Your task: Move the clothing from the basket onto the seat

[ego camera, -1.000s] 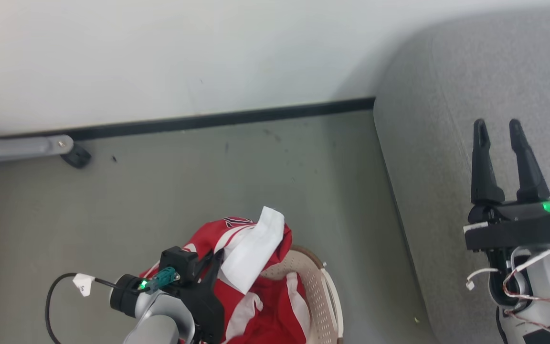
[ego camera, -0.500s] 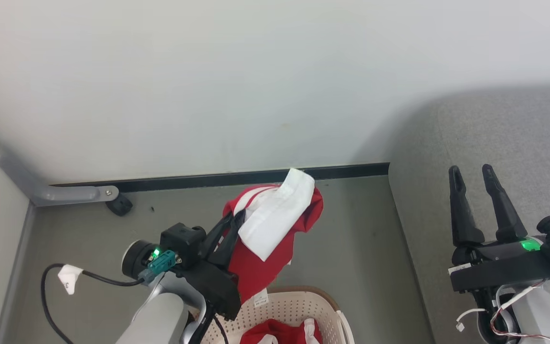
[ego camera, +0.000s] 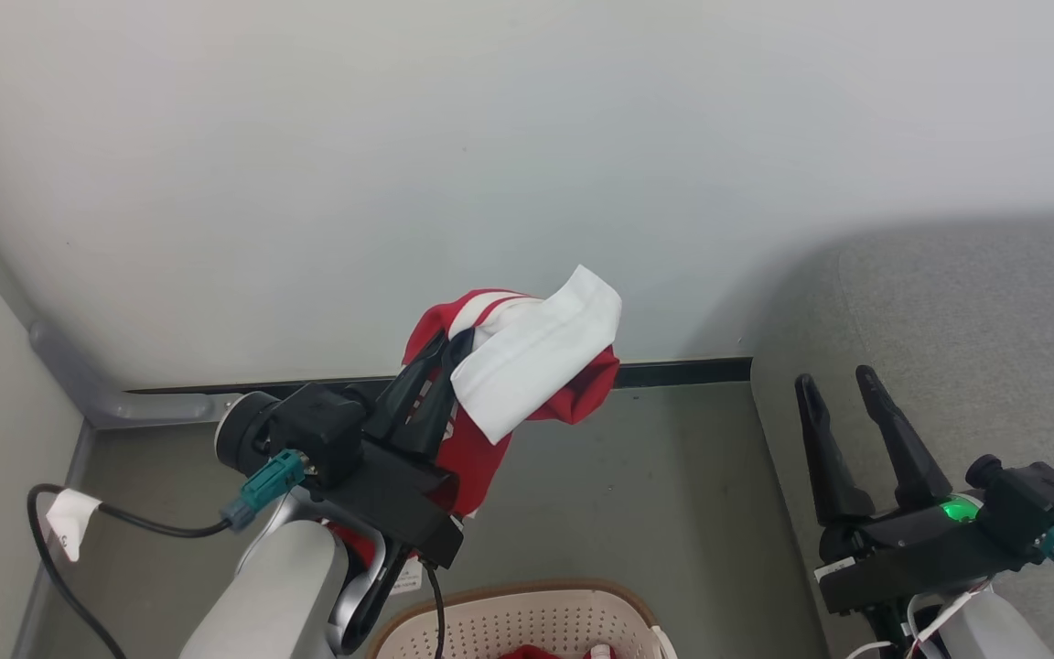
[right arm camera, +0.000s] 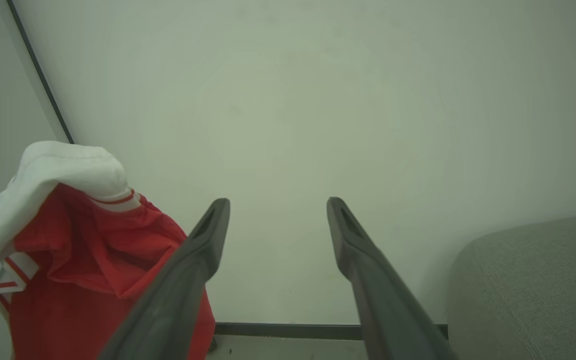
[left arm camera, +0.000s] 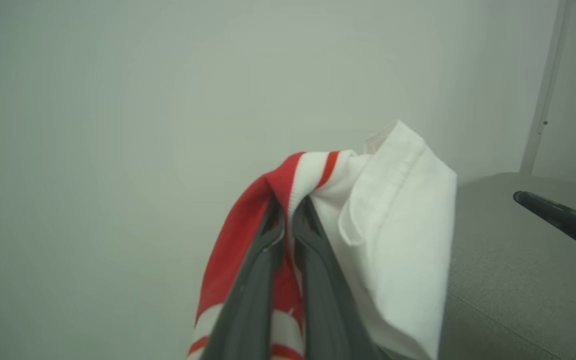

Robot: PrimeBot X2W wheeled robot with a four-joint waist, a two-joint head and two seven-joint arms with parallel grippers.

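My left gripper (ego camera: 450, 343) is shut on a red garment with white trim, part of the clothing (ego camera: 527, 366), and holds it up in the air before the wall. In the left wrist view the fingers (left arm camera: 288, 207) pinch its red-and-white striped band (left arm camera: 318, 170). The cloth hangs down over the arm, above the cream basket (ego camera: 527, 613), whose far rim shows at the bottom edge with more red cloth (ego camera: 527, 653) inside. At the lower right my right gripper (ego camera: 838, 380) stands open and empty over the edge of the grey seat (ego camera: 975, 348). The right wrist view shows the held clothing (right arm camera: 93, 260) to its left.
A pale wall (ego camera: 490, 137) with a dark baseboard (ego camera: 682, 372) closes the scene behind. Grey-green floor (ego camera: 637, 494) lies between basket and seat. A grey metal bar (ego camera: 106, 394) runs along the left corner. A black cable with a white tag (ego camera: 69, 517) trails from my left arm.
My left gripper has lifted the red garment up out of the basket, higher against the wall. The head camera has tilted up, so basket and floor slid down the view.
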